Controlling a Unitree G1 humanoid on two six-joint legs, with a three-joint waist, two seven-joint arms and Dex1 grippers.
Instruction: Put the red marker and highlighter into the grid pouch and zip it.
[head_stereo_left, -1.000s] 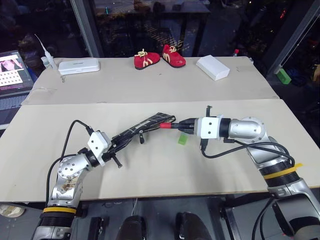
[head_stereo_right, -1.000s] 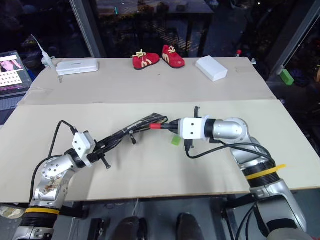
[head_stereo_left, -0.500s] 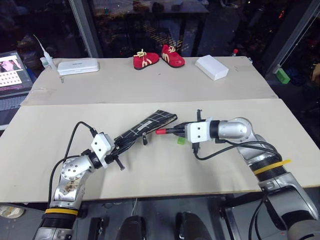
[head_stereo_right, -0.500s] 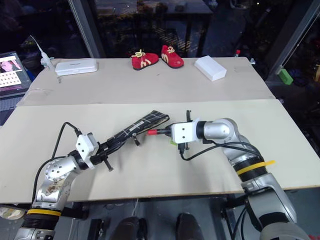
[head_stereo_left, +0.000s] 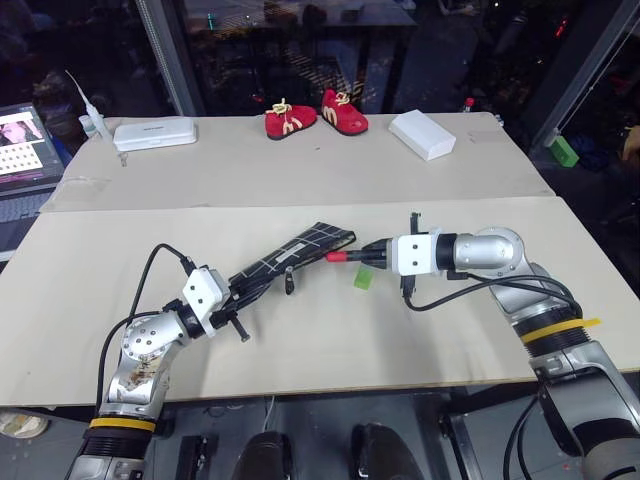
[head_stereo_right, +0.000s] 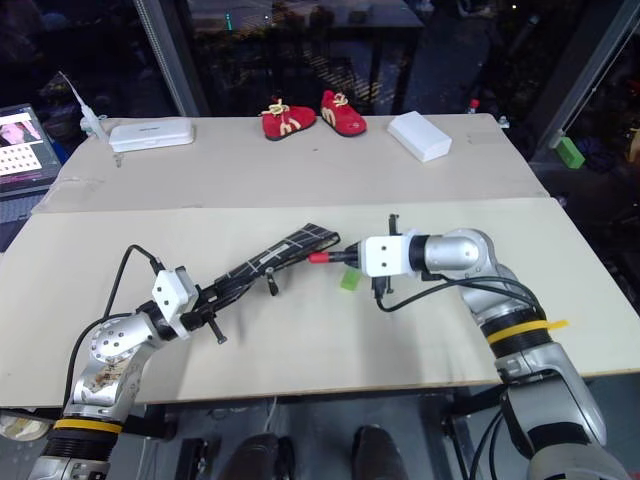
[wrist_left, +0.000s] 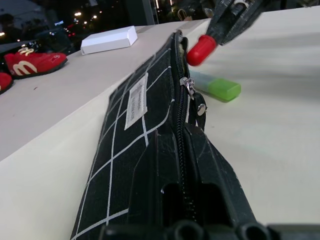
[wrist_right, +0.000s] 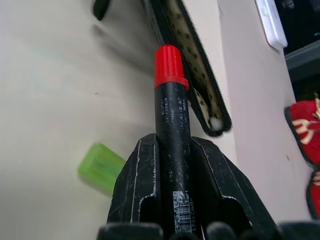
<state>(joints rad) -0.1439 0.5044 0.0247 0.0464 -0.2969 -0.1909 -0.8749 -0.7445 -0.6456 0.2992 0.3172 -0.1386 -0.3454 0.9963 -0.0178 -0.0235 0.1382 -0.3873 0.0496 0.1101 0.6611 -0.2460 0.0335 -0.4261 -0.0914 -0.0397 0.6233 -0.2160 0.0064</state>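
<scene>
2 fingers clamping red marker, tip beside grid pouch

Bright, even overhead light on the table, dark background, blurred wrist-view foregrounds.

1. A pale beige table carries everything; a seam runs across it between a near board and a far board.
2. On the near board the green highlighter lies flat, just beside the far end of the grid pouch.
3. On the far board sit a pair of red shoes, a white box to their right and a flat white case to their left.
4. A laptop rests at the far left edge.
</scene>
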